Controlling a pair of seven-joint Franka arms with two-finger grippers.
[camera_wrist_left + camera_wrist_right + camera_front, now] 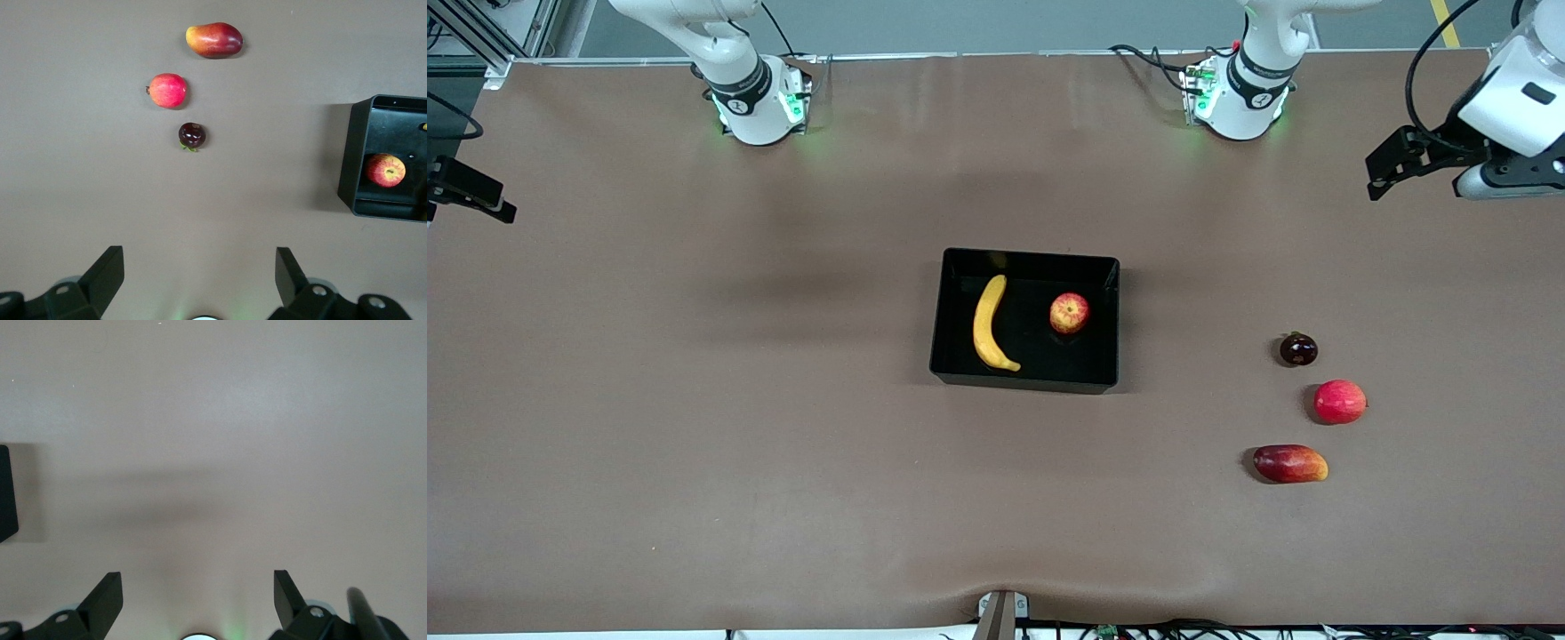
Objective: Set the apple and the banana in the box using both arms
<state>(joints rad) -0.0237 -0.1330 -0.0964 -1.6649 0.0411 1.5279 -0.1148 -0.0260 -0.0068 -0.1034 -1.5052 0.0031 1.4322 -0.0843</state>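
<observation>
The black box (1023, 378) sits at the table's middle. The yellow banana (989, 324) lies in it toward the right arm's end, and the mottled apple (1069, 313) lies in it toward the left arm's end. The two do not touch. My left gripper (200, 252) is open and empty, raised over bare table at the left arm's end (1400, 164). Its wrist view shows the box's wall (352, 160) and the apple (385, 170). My right gripper (197, 576) is open and empty, over bare table at the right arm's end (471, 191). Its wrist view shows only a corner of the box (5, 493).
Three other fruits lie on the table toward the left arm's end: a dark plum (1298, 349) (192, 135), a bright red round fruit (1340, 401) (167, 90), and a mango-like fruit (1290, 463) (214, 40) nearest the front camera.
</observation>
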